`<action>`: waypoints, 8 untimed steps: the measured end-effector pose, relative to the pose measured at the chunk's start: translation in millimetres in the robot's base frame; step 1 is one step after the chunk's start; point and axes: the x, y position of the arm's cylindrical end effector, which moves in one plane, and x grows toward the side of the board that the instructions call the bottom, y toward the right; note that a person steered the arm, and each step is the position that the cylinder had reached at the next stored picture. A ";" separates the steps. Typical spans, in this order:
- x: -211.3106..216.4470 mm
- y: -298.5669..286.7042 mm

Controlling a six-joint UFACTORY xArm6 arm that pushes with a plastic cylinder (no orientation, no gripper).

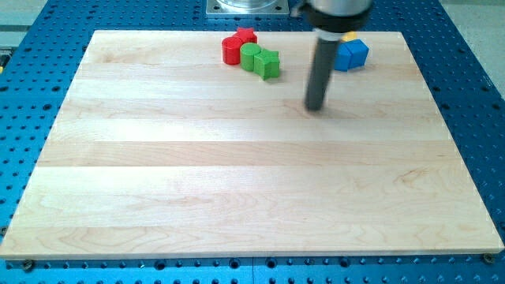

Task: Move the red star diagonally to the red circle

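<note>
The red star lies near the board's top edge, left of centre. The red circle sits touching it, just below and to its left. My tip rests on the board to the lower right of both, well apart from them, with the dark rod rising toward the view's top.
A green circle touches the red circle's right side, and a green block touches the green circle's right side. A blue cube with a yellow block behind it sits right of the rod. The wooden board lies on a blue perforated table.
</note>
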 end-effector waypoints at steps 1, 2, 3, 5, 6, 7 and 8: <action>-45.0 -45.2; -53.4 -16.2; -92.8 -13.7; -155.1 -26.1; -144.0 -68.1; -160.8 -79.6; -169.9 -99.1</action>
